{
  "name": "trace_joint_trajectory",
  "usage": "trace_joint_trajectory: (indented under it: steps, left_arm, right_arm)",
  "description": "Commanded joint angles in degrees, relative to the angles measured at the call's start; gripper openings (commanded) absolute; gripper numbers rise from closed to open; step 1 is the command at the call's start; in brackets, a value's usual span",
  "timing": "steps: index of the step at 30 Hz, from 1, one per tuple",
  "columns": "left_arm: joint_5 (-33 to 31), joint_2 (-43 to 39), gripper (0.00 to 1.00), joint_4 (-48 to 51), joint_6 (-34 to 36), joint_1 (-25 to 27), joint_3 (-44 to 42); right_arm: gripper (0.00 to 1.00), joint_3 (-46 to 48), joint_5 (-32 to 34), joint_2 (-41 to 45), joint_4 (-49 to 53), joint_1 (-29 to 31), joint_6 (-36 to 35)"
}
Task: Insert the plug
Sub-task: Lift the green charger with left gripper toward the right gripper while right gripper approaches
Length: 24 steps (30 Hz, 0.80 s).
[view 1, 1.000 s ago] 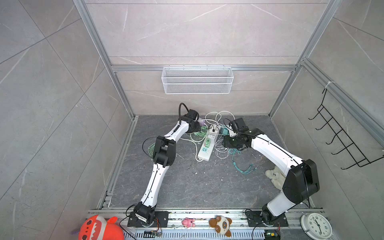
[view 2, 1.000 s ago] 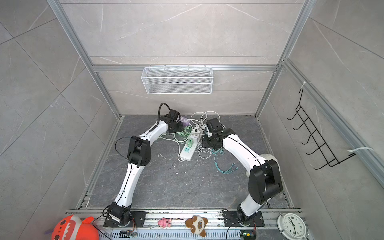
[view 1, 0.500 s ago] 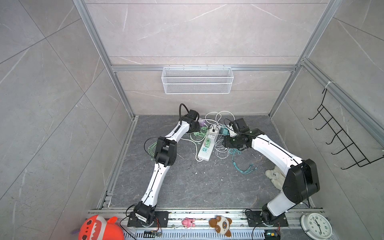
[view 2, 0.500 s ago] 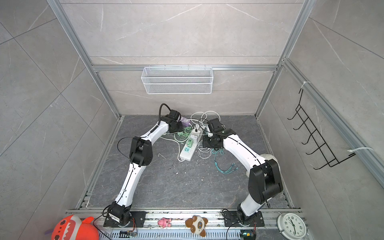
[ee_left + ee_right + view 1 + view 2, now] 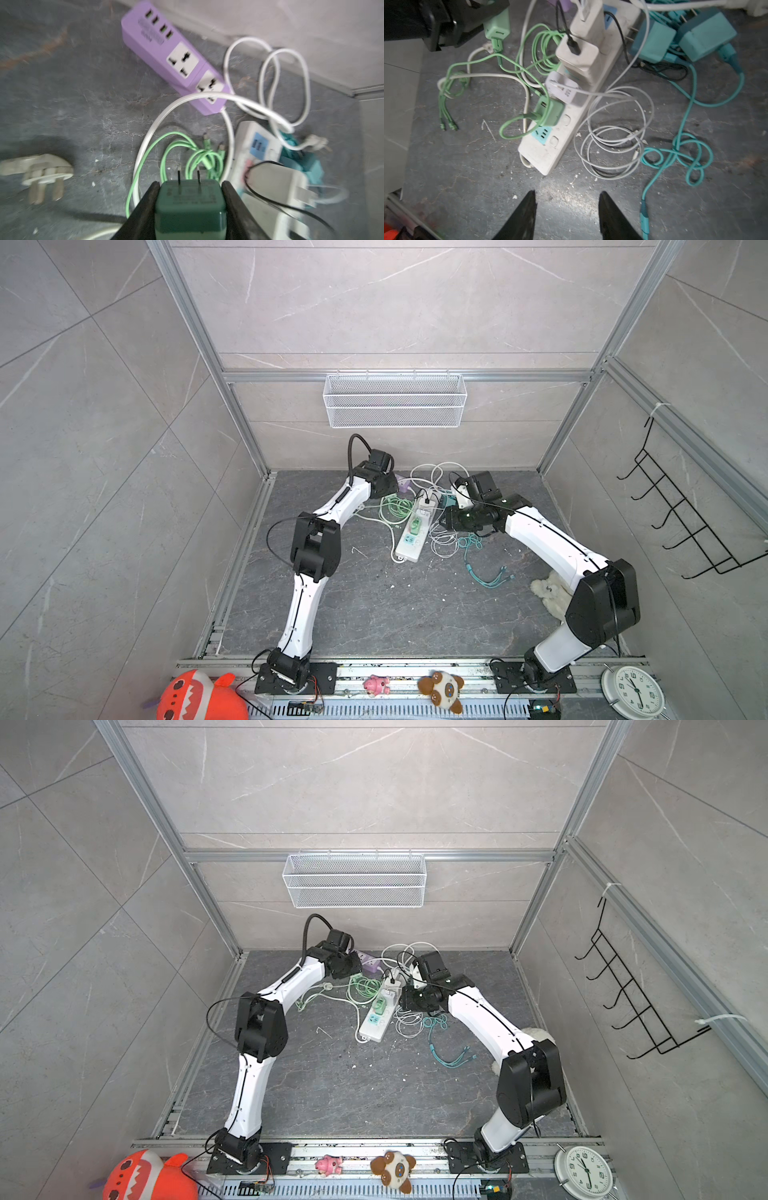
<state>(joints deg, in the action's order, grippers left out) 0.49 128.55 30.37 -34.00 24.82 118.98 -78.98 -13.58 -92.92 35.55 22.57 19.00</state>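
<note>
Nearest the front, at the middle of both top views, the white power strip [image 5: 415, 533] lies with its long axis running toward the back. Most of its sockets are filled, and one teal-faced socket [image 5: 542, 133] is free at its near end. Just right of it the right tool [image 5: 567, 192] hovers over coiled white and teal cables, jaws apart and empty. Farther back, the left tool [image 5: 190, 182] is clamped on the dark green plug [image 5: 190, 207], its two prongs [image 5: 178, 173] pointing ahead, away from the wrist. Beyond the prongs lie a green cable coil [image 5: 199, 153] and a white cord [image 5: 166, 112]. Past those is the purple power strip [image 5: 176, 60], set diagonally, with both universal sockets free. I judge this strip the likelier target, since it sits ahead of the prongs and the left arm is much the nearer. The prongs seem angled across the socket faces, so the wrist probably must tip. Room is tight: the back wall [image 5: 395, 448] runs just behind, and loose cords crowd the approach.
</note>
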Motion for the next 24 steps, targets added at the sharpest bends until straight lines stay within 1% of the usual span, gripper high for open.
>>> trace_joint_trajectory:
  steps: [1, 3, 5, 9, 11, 14, 19, 21, 24]
  left_arm:
    - [-0.19, -11.83, 0.35, -4.66, 4.77, -0.81, -1.69]
    - [-0.22, -15.67, 0.35, -4.71, 6.08, -0.91, -4.77]
    - [-0.28, -20.02, 0.35, -6.06, 6.00, -1.24, -9.71]
    - [-0.10, -27.39, 0.35, -9.01, 3.51, -1.60, -19.09]
    - [1.72, -29.33, 0.35, -9.85, 1.62, -1.62, -21.84]
    - [4.76, -31.21, 0.34, -11.36, -1.82, -1.62, -26.27]
    - [9.15, -35.51, 0.33, -20.53, -9.67, -1.62, -38.14]
    - [10.86, -36.15, 0.33, -23.07, -12.17, -1.62, -40.93]
    - [12.83, -36.31, 0.32, -25.37, -14.65, -1.70, -42.98]
  right_arm:
    - [0.51, -1.58, -7.23, 2.75, -4.09, 0.05, -1.12]
    - [0.51, -1.43, -9.07, 3.43, -6.42, 0.06, -0.03]
    - [0.51, -0.60, -11.45, 4.14, -10.29, 0.14, 1.96]
    - [0.50, 5.06, -16.24, 5.05, -25.40, 0.90, 9.10]
    - [0.49, 7.42, -16.78, 4.43, -32.55, 2.02, 11.64]
    - [0.48, 9.26, -15.01, 3.30, -38.60, 4.86, 13.61]
    - [0.48, 12.84, -10.56, 2.87, -46.96, 9.87, 15.63]
    - [0.47, 14.26, -8.05, 2.32, -50.42, 11.57, 16.24]
    - [0.46, 13.57, -5.36, -0.61, -51.56, 13.40, 16.87]
